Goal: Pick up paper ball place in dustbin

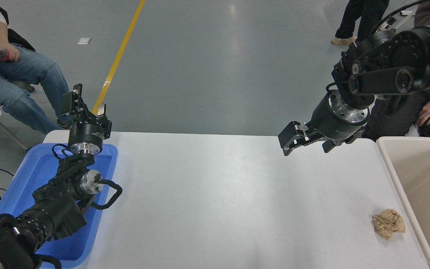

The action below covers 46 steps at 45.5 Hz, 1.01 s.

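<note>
Half cut off at right edge: dustbin (420,186). Just beside it on desk (218,194), paper ball (388,223). Well beyond, right gripper (306,140), jaws apart, empty; left gripper (84,106) parked far across, likewise apart.

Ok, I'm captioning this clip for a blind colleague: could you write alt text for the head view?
A crumpled tan-brown paper ball lies on a white table beside a large beige plastic dustbin, untouched. The black right gripper hangs open, far from the ball, over the table's far edge; the black left gripper is parked above a shallow blue plastic tray.
</note>
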Motion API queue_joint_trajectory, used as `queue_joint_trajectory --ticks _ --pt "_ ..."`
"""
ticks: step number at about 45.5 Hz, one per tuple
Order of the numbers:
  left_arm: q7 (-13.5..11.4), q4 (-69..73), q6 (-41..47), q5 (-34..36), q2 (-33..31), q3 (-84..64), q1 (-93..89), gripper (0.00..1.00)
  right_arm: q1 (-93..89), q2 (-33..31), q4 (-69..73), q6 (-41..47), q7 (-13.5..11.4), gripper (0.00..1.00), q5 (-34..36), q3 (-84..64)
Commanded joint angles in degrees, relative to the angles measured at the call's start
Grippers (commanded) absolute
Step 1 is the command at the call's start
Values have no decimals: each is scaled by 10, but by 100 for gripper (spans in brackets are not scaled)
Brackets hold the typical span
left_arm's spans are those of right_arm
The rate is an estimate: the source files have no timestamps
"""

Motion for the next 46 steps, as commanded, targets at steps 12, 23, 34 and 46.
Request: queue_joint_trajectory --ticks 12,23,34,46 --pt "0 0 0 0 0 0 0 100 -66 -224 0 -43 -2 100 -257 -52" --pt "0 0 0 0 0 0 0 100 -169 -311 -28 -135 -2 100 -359 -49" --pt "0 0 0 0 0 0 0 100 -265 -349 -69 -184 -2 100 -374 -30" --pt "0 0 0 0 0 0 0 100 -372 -349 -127 -210 -3 100 -367 58"
